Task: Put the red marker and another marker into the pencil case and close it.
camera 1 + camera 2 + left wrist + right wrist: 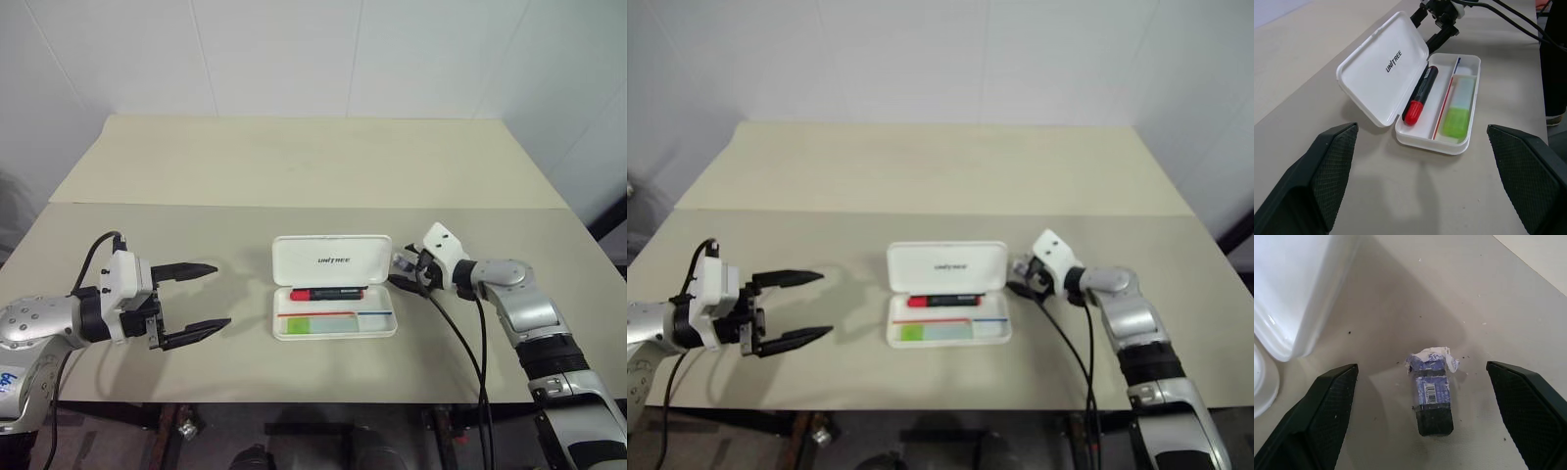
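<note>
From the head we look forward and down over the table [294, 166], both eyes sharing it. Our left wrist camera looks from close by at the open pencil case [1415, 98]; our right one sits closer still, sharing the case's edge.

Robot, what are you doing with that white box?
The robot is packing markers into the pencil case, which lies open on the table. The red marker and a flat green block already lie inside, in separate compartments. The lid is still up, so closing remains. The left pincer hangs open and empty beside the case. The right pincer, also open and empty, sits at the case's other end, above a small dark eraser with a torn wrapper.
</note>
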Robot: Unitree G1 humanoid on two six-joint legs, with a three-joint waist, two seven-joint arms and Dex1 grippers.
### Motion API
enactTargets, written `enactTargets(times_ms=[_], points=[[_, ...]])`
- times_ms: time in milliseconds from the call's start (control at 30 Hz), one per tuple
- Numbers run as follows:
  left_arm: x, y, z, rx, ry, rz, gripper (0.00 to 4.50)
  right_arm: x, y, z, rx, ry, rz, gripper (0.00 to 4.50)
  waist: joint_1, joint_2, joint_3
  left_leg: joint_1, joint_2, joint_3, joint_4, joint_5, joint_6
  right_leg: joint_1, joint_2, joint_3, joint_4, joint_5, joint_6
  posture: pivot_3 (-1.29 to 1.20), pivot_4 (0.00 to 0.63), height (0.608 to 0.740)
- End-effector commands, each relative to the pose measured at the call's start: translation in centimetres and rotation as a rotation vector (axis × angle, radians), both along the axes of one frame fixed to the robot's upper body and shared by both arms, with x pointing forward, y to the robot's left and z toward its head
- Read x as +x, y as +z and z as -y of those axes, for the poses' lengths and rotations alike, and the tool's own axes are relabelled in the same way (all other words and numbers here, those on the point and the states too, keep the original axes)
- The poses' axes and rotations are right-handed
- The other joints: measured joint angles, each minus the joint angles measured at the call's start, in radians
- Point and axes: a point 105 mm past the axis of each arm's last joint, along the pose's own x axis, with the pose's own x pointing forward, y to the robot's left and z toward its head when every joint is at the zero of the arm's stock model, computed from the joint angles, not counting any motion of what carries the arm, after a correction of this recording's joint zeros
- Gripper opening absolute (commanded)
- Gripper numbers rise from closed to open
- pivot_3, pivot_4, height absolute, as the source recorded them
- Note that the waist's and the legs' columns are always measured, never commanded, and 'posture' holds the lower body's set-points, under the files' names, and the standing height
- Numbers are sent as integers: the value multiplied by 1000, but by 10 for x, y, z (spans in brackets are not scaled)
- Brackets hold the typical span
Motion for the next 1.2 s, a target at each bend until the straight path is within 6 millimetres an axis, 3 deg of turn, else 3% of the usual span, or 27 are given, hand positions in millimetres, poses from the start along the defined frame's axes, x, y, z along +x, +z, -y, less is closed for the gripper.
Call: enactTargets(times_ms=[33,100,200,533,933,1200], points=[[-3,9,0,1,0,47,4500,5,-2,5,2,-36,-19,4449,-4,0,0,0,0,0,0,0,0,0,0,0,0,0,0,0,150,740],[-3,9,0,1,0,49,4500,5,-5,5,7,-41,-40,4449,-10,0,0,0,0,0,0,0,0,0,0,0,1,0,0,0,150,740],[-2,10,0,2,1,51,4500,6,-11,7,1,-51,-72,3792,-15,-1,0,1,0,0,0,0,0,0,0,0,2,1,2,0,150,740],[-4,11,3,-5,-3,57,4500,9,-12,11,-6,-75,-73,489,-13,-1,-1,1,-1,0,1,2,0,1,-1,1,1,4,3,0,150,740],[-2,13,3,-7,-11,61,4500,18,9,12,32,-83,34,385,-15,-1,-1,0,0,0,1,2,0,1,0,1,0,4,4,0,150,740],[-10,14,3,-36,-44,40,4500,28,36,19,57,-127,129,385,-18,0,0,-1,0,0,0,2,0,0,0,1,-1,4,4,0,150,740]])
